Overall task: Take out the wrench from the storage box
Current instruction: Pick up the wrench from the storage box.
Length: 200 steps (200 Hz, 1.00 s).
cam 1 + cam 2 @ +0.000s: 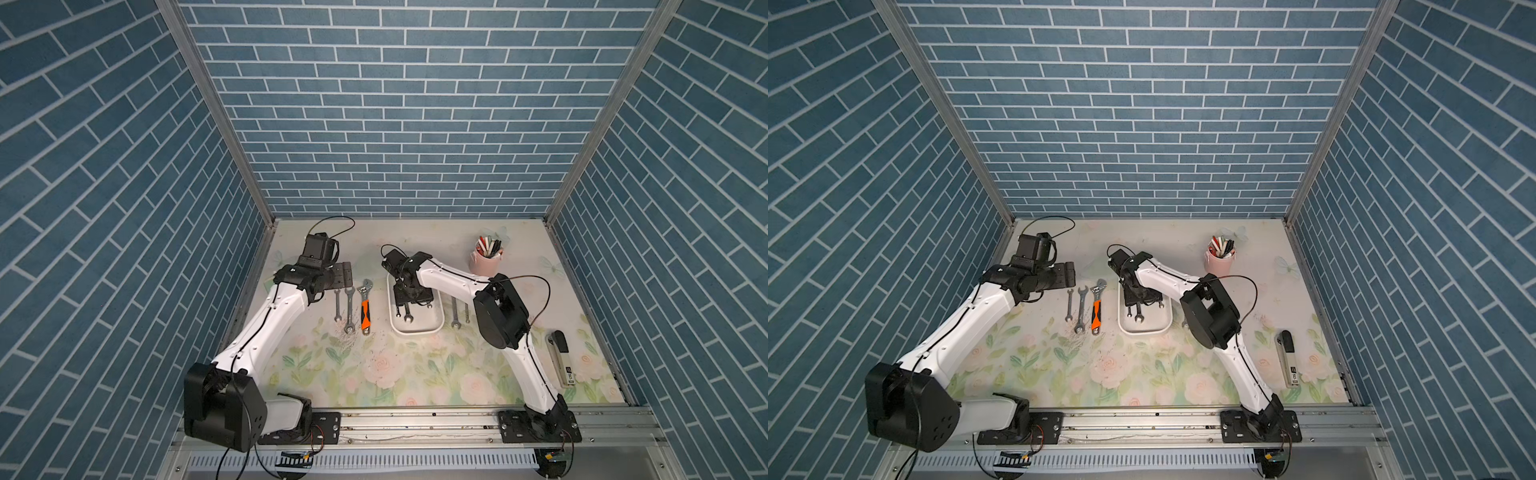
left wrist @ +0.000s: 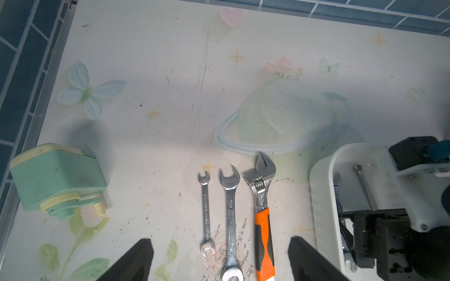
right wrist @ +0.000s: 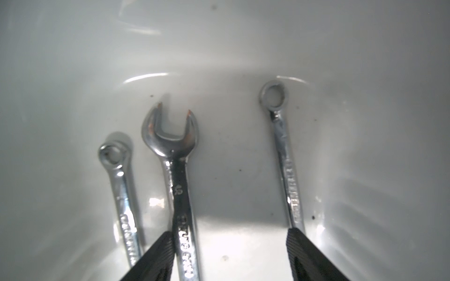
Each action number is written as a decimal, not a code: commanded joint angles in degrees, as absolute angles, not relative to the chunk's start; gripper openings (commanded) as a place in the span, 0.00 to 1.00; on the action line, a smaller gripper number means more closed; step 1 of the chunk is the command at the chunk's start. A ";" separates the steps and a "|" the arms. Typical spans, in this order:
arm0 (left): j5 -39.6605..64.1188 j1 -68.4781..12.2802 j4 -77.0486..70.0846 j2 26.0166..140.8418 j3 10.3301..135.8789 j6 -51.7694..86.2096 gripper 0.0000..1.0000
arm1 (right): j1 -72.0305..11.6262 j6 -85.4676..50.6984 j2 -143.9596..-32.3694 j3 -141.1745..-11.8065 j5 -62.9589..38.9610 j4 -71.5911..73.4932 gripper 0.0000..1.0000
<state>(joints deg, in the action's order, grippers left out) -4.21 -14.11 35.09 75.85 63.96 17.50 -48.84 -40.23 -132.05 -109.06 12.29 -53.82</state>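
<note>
Chrome open-end wrench lies flat on the floor of the white shallow rounded plastic storage box, middle of three. Short chrome ring-end wrench on one flank, slim long chrome ring-end wrench on the other. All roughly parallel, none touching.

Right gripper is down inside the box, fingers spread apart, gripping nothing. One finger is just beside the open-end wrench's shaft, the other over the slim wrench's shaft. Middle wrench is the likely target since it sits between the fingers. Approach step, closing not yet done. Risk: closing from here may sweep the slim wrench inward too. Box walls are low and curved and the fingers sit mid-box, so straight up looks like the free way out.

Left of the box, three tools in a neat row on the floral-print surface: small chrome open-end spanner, bigger chrome spanner, and orange-handled adjustable wrench nearest the box. Probably the lay-out row. Left gripper hovers above that row, fingers wide apart, empty.

Right of the box, two more chrome wrenches. Open surface in front of the box, toward the arm bases. Pink cup of pens behind-right of the box, well apart.
</note>
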 commanded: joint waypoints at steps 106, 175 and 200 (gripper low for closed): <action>-3.96 -13.65 34.84 76.59 63.33 17.40 0.92 | -48.35 -42.97 -128.62 -105.04 1.82 -48.91 0.44; -3.95 -13.62 34.83 77.06 63.37 17.27 0.92 | -47.23 -44.36 -133.05 -109.65 2.82 -54.25 0.38; -4.00 -13.59 34.83 77.16 63.54 17.23 0.92 | -46.59 -44.65 -134.09 -110.67 2.40 -54.63 0.37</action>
<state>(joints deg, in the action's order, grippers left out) -3.77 -14.11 34.81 76.62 63.92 17.50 -47.46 -42.59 -132.03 -108.71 2.31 -51.66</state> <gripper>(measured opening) 0.919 0.374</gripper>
